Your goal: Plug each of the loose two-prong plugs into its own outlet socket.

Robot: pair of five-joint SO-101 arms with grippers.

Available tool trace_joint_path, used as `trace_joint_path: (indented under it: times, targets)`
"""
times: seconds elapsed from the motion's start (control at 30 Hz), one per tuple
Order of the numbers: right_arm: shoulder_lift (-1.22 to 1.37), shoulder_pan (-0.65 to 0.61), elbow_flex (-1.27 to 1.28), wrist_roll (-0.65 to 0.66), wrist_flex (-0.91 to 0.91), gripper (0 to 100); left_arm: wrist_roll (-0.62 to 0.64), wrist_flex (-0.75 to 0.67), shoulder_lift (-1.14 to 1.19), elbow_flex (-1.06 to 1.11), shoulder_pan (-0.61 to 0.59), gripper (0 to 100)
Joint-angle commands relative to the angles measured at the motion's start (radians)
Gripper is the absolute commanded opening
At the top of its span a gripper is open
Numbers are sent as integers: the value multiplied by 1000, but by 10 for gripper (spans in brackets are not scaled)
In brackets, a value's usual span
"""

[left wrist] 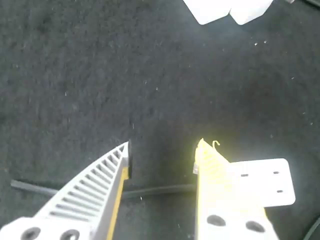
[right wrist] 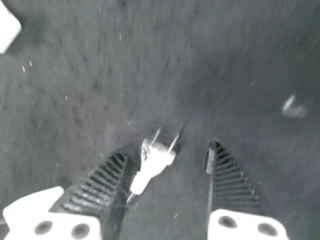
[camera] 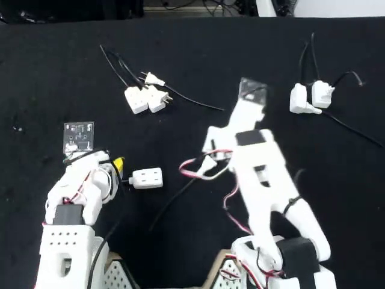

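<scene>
The right gripper point(right wrist: 167, 155) is spread wide around one plug point(right wrist: 152, 161). The plug lies flat on the table point(camera: 54, 72), its two prongs pointing away from the wrist along its long axis and its body just beside one finger. The left gripper point(camera: 119, 168), at near left, is also wide and grips nothing, straddling a black cable point(left wrist: 157, 189). One socket point(camera: 147, 177) lies just right of it, long axis left-right, slots up. Far left sit two white blocks point(camera: 136, 101) and a small plug point(camera: 154, 79). Far right are two more white blocks point(camera: 299, 99).
</scene>
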Motion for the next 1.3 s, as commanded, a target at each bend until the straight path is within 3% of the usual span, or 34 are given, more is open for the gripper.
trace_joint_path:
  times: [0.0,0.2,0.33,0.5,0.93,1.27]
  targets:
    - [-44,-52,51,-71,-71,211,9,-14,-75,24,-15,216]
    - [-44,-186,120,-75,-86,211,8,-12,-160,64,-15,216]
    - [-42,-210,119,-77,-95,211,8,-12,-198,82,-15,216]
    - [-42,-172,130,-84,-186,209,8,-11,-209,88,-15,216]
    - [-30,-146,163,-123,-192,208,8,-11,-212,88,-15,216]
    - [263,-37,16,-124,-181,208,6,32,-212,77,-18,216]
